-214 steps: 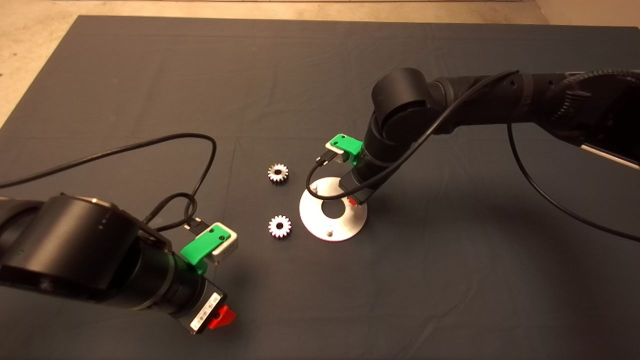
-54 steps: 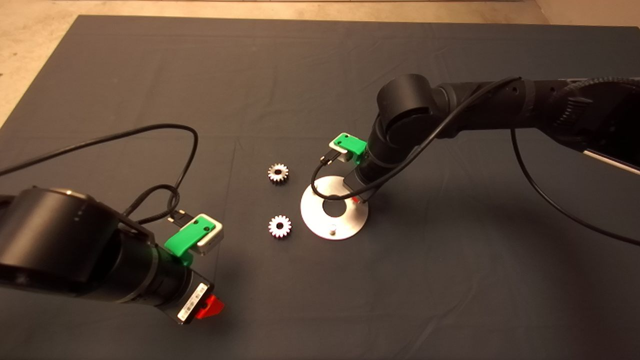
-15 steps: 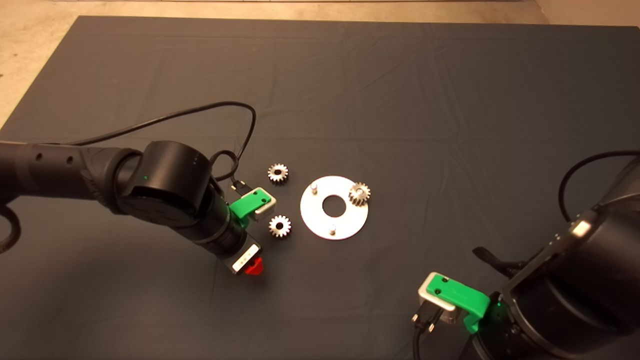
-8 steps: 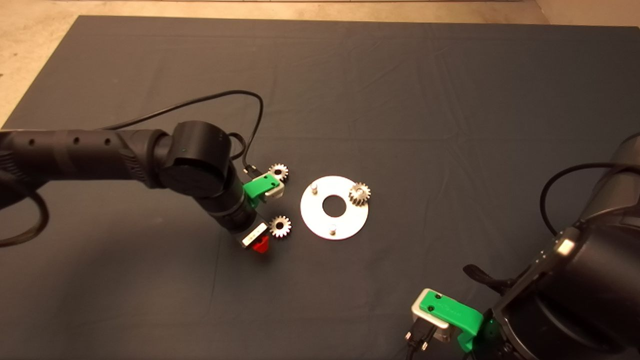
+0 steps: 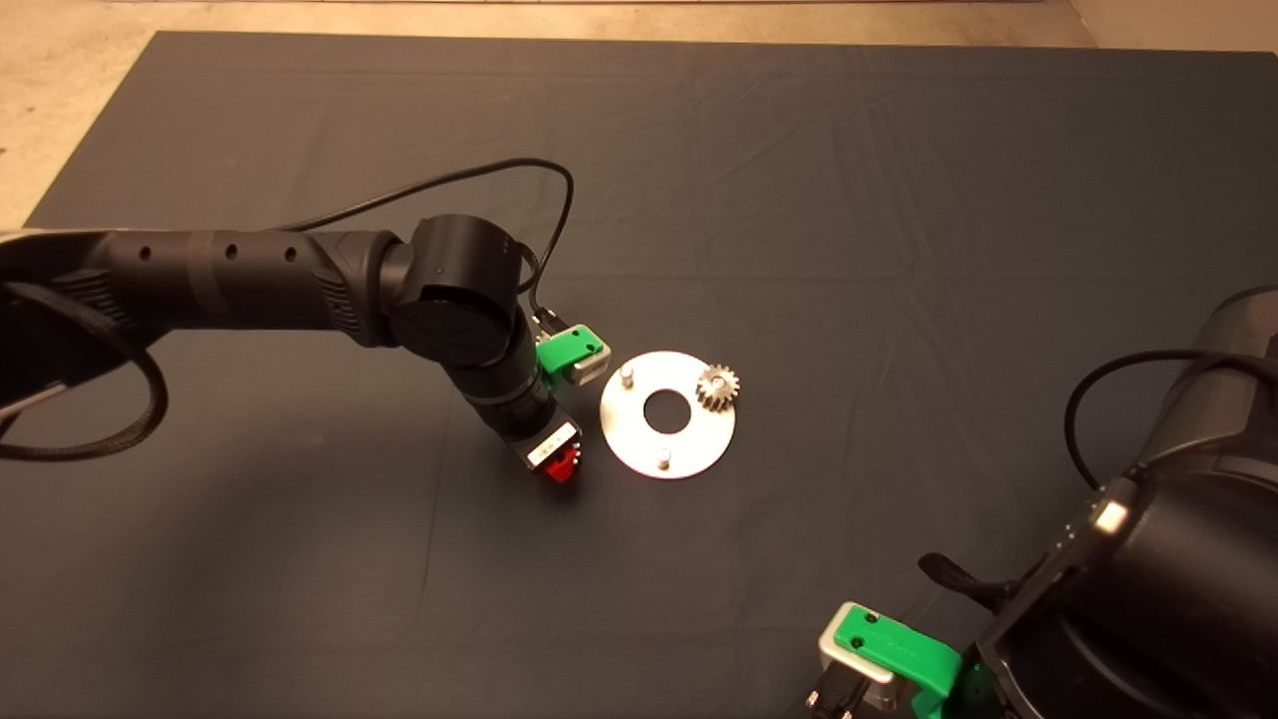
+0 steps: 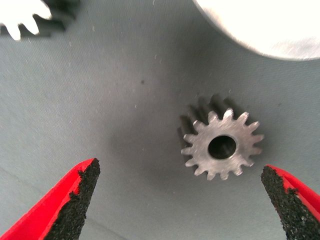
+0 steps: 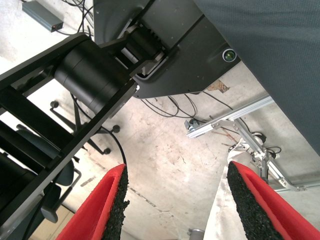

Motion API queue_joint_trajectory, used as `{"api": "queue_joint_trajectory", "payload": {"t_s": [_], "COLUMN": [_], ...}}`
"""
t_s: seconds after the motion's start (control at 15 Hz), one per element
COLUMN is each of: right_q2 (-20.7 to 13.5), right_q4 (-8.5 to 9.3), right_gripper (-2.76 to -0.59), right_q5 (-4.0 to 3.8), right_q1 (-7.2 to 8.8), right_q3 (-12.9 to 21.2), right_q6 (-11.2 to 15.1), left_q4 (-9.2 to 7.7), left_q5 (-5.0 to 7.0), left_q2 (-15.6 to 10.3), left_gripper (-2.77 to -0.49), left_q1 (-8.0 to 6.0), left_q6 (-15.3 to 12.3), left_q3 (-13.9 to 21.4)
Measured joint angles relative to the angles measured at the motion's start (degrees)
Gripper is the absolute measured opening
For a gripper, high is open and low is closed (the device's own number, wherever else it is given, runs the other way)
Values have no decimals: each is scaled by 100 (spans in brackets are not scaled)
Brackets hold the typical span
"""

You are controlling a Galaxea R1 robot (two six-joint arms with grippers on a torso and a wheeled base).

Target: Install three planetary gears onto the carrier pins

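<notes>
The shiny metal disc (image 5: 639, 441) lies mid-mat. One planetary gear (image 5: 717, 385) sits on its right carrier pin. Two other carrier pins (image 5: 626, 376) (image 5: 661, 458) stand bare. My left gripper (image 5: 561, 466) is just left of the disc, pointing down. In the left wrist view it (image 6: 179, 172) is open, and a loose gear (image 6: 221, 146) lies flat on the mat between the fingers, nearer one finger (image 6: 280, 192). A second loose gear (image 6: 20, 15) and the disc's rim (image 6: 270, 25) show beyond. In the head view the left arm hides both loose gears. My right gripper (image 7: 175, 205) is open, parked.
The right arm (image 5: 1148, 619) waits at the mat's lower right edge. Its wrist view looks past the mat at the floor, with a metal frame (image 7: 225, 122) and cables. The left arm's cable (image 5: 449, 185) loops above the mat.
The right gripper left a gear on the disc's right pin and drew back to the lower right. The left arm swung right from the lower left and now covers the two loose gears.
</notes>
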Motion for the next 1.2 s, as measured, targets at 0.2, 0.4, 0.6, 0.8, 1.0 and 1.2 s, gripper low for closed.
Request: {"api": "queue_joint_trajectory", "payload": {"t_s": [0.2, 0.4, 0.6, 0.8, 1.0, 1.2], "right_q2": [3, 3, 12, 12, 12, 12], "right_q4": [0, 0, 0, 0, 0, -13], "right_gripper": [-191, -191, -191, -191, -191, -191], "right_q5": [1, 0, 2, 0, 2, 0], "right_q1": [-47, -47, -49, -56, -60, -60], "right_q3": [0, 0, 0, 0, 0, 0], "right_q6": [0, 0, 0, 0, 0, 0], "left_q4": [-22, -69, -122, -132, -141, -139], "left_q5": [-4, -2, -2, -2, -2, -2], "left_q2": [44, 44, 45, 56, 74, 91], "left_gripper": [-93, -93, -93, -93, -93, -93], "left_q1": [-25, -49, -52, -52, -52, -52], "left_q6": [-122, -286, -455, -596, -658, -695], "left_q3": [0, 15, 107, 172, 196, 207]}}
